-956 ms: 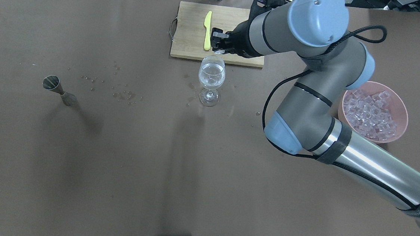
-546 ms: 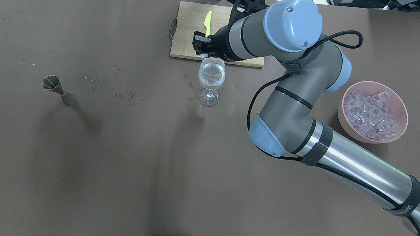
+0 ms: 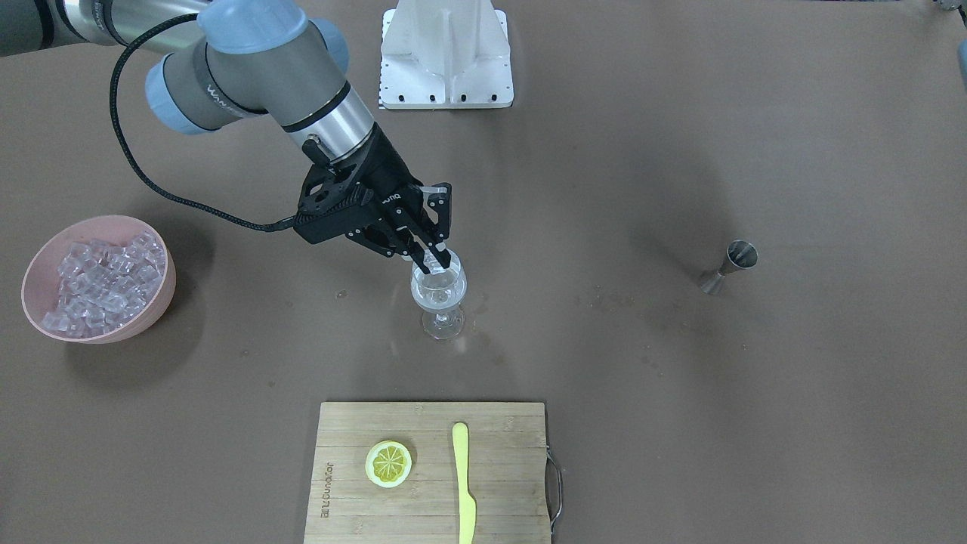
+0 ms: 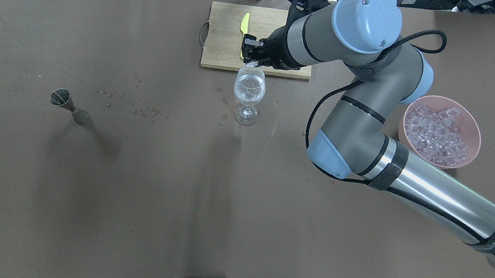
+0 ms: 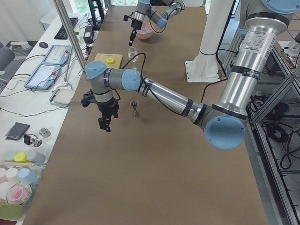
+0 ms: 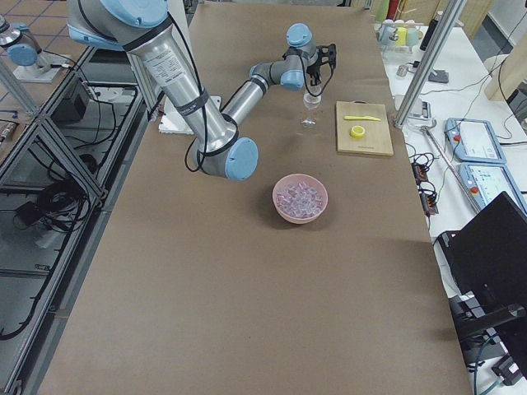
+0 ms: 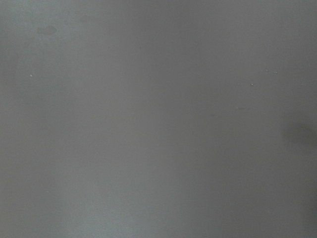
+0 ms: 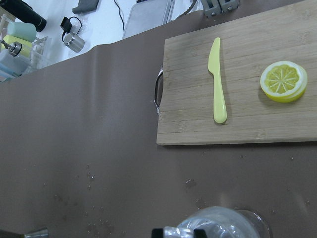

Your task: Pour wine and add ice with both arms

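Note:
My right gripper (image 3: 434, 261) hangs just above the rim of a stemmed glass (image 3: 439, 295) and is shut on one clear ice cube (image 4: 250, 62). The glass (image 4: 249, 88) stands upright mid-table with clear wine in its bowl. In the right wrist view the fingertips (image 8: 159, 232) pinch the cube over the glass rim (image 8: 233, 220). A pink bowl (image 4: 476, 146) full of ice (image 4: 438, 129) stands on the right. My left gripper (image 5: 105, 123) shows only in the exterior left view, hovering beside the jigger; it is open.
A steel jigger (image 4: 67, 105) stands at the left, with droplets on the table between it and the glass. A wooden cutting board (image 4: 222, 44) behind the glass holds a yellow knife (image 3: 462, 483) and a lemon slice (image 3: 388, 463). A white mount (image 3: 446, 53) stands at the robot's side.
My right gripper swung left over the board's front edge, then came back right to sit over the glass rim, still holding the cube. The glass and jigger have not moved.

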